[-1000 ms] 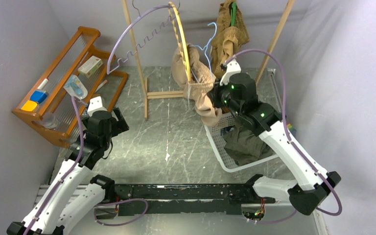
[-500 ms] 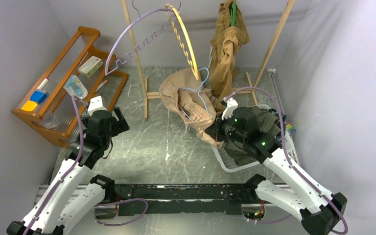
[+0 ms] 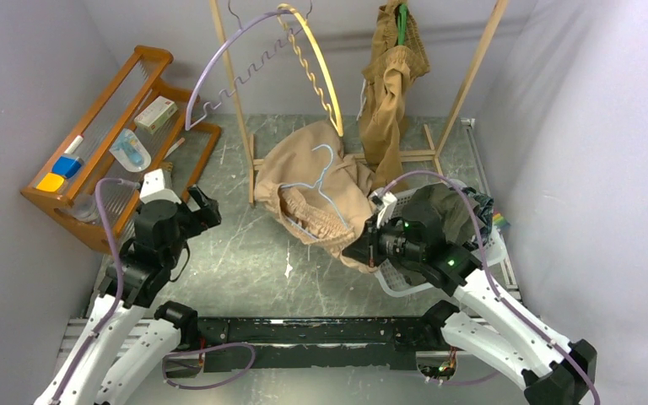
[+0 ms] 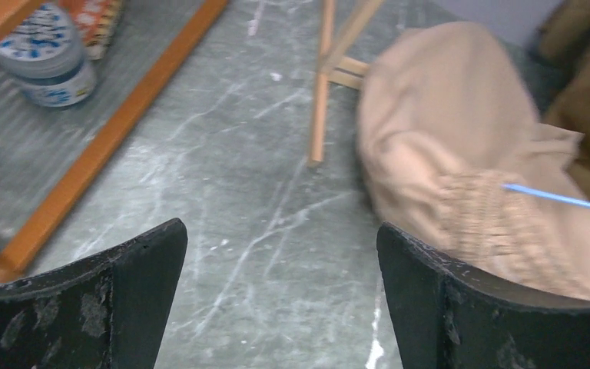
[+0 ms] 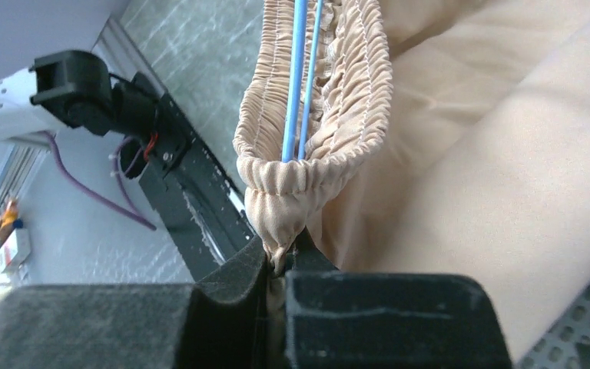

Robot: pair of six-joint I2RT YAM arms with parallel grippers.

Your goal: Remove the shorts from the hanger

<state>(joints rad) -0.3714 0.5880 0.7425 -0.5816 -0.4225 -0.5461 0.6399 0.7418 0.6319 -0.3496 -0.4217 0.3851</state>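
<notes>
My right claw (image 5: 276,263) is clamped on the beige shorts (image 5: 461,154) at the waistband. My left claw (image 4: 278,228), open, should pin the blue hanger (image 5: 293,77) while I pull.

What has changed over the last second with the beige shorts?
The right gripper, shut on the waistband of the beige shorts, pulled them and the blue hanger down off the rack toward the arms; it still holds the waistband above the table. The left gripper stays open, and the brown shorts still hang on the rack.
</notes>
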